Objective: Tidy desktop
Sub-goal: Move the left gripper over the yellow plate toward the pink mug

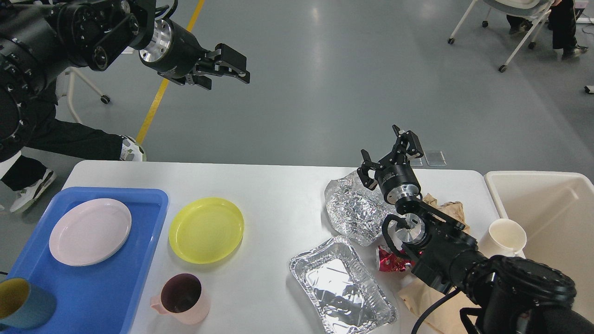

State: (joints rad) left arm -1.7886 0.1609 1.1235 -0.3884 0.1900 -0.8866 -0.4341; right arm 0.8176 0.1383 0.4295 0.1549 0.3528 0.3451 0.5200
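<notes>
The white desktop [274,185] holds a yellow plate [206,229], a pink mug [182,298], a crumpled foil sheet [355,211], a foil tray [341,285], a red wrapper [392,260], brown paper [445,208] and a white paper cup [506,236]. My right gripper [390,155] is open and empty, raised above the foil sheet near the far edge. My left gripper [227,67] is open and empty, held high over the floor beyond the table's far left.
A blue tray [116,287] at the front left carries a pale pink plate [90,231] and a blue-and-yellow cup [23,301]. A cream bin [547,208] stands at the right edge. A person's legs [69,139] and chairs are on the floor beyond.
</notes>
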